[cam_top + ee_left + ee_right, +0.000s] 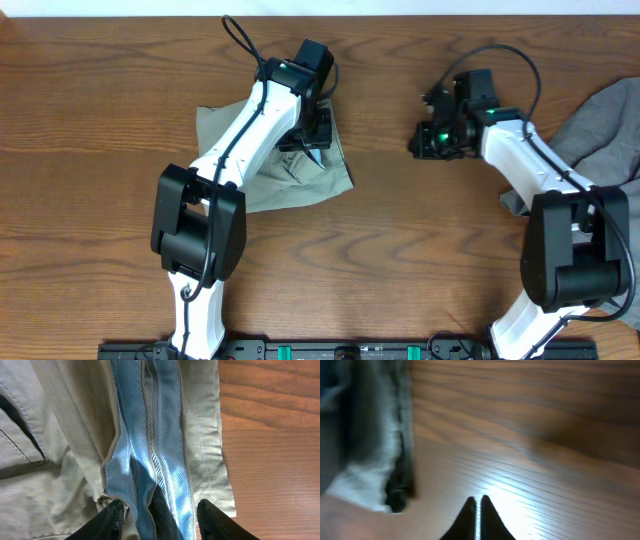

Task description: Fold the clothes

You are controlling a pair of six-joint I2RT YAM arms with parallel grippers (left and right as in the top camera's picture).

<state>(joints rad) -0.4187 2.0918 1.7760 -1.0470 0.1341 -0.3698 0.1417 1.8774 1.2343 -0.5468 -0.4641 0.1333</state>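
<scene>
"Left of centre on the table point(400, 260), I see the khaki garment point(325, 182) lying rumpled, with my left gripper point(162, 520) above it."
"Holding it?"
"No. Its fingers point(111, 521) are part open above a fold that shows the blue striped lining point(170, 435)."
"And the right?"
"My right gripper point(476, 517) hangs over bare wood, well apart from the khaki, fingertips pressed together with nothing between them. A grey garment point(605, 125) lies bunched at the right edge, beside that arm."
</scene>
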